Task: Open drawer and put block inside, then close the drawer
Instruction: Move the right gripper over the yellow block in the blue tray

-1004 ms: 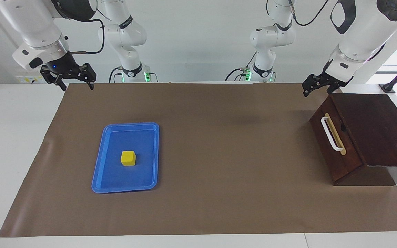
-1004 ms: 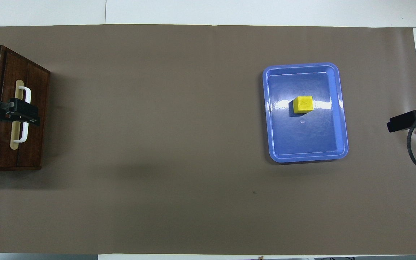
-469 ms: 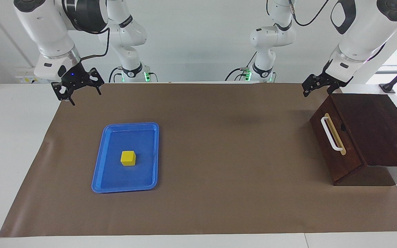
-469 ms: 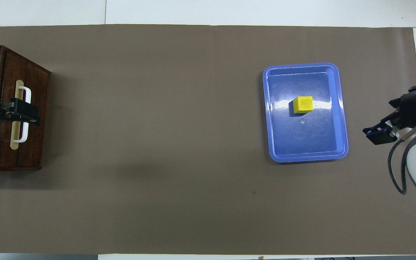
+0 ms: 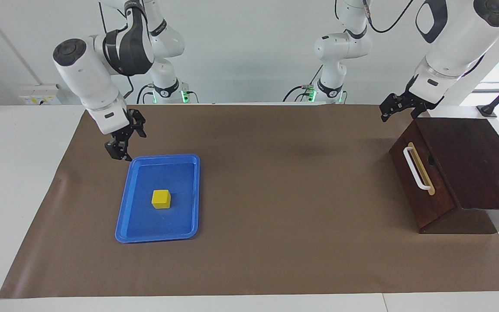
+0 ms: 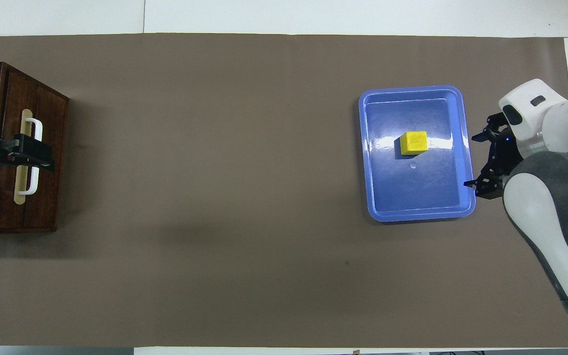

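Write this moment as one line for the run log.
drawer: shut | block: in blue tray | right gripper: open, by tray corner | left gripper: open, waiting above drawer box

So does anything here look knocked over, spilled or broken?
Nothing stands out. The block sits flat in the blue tray, the drawer is shut in its box, which sits square to the mat's edges, and nothing is spilled or visibly damaged.
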Tool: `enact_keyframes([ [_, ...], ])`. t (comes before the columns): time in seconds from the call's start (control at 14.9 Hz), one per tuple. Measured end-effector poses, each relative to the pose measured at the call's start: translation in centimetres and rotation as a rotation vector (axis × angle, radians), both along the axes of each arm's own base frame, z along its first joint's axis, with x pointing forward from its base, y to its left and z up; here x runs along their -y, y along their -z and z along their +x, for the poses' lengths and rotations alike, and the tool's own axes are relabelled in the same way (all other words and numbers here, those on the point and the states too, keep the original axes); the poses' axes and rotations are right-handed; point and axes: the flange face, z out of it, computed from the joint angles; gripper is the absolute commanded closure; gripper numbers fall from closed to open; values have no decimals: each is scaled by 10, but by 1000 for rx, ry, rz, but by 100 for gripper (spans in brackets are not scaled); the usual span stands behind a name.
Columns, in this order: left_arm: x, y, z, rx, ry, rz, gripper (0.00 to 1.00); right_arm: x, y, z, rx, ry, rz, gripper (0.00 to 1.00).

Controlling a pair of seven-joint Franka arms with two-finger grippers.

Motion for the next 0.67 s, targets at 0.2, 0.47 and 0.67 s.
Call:
enact_keyframes([
  [0.2, 0, 0, 0, 0, 0, 0, 0, -3, 37, 18, 14, -107, 20, 0],
  [0.47, 0, 0, 0, 0, 0, 0, 0, -8, 62, 35, 78, -171, 14, 0],
  [0.67, 0, 0, 0, 0, -1, 0, 0, -10, 88, 44, 83, -188, 53, 0],
])
